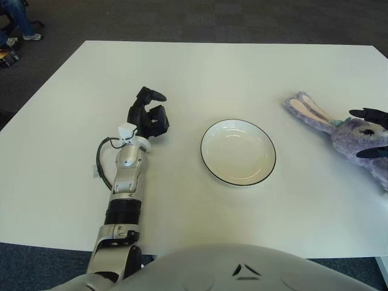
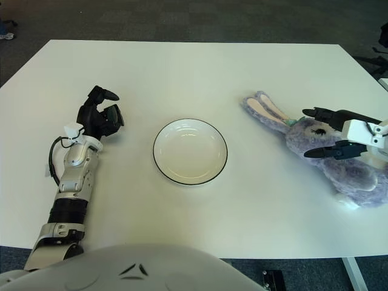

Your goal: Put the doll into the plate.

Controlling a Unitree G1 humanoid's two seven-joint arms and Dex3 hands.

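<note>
A white plate (image 1: 237,151) with a thin dark rim lies empty at the table's middle. The doll (image 2: 348,173), a purple plush rabbit with long pink-lined ears, lies on its side at the right, ears pointing toward the plate. My right hand (image 2: 314,133) hovers at the doll's head, black fingers spread to either side of it, not closed on it. In the left eye view only the fingertips of that hand (image 1: 365,133) show at the right border. My left hand (image 1: 148,115) shows left of the plate, fingers loosely bent and holding nothing.
The white table (image 1: 242,66) spans the scene; the doll lies near its right edge. Dark carpet surrounds it, with a person's legs (image 1: 18,21) at the far left corner. My own torso (image 1: 242,270) fills the bottom.
</note>
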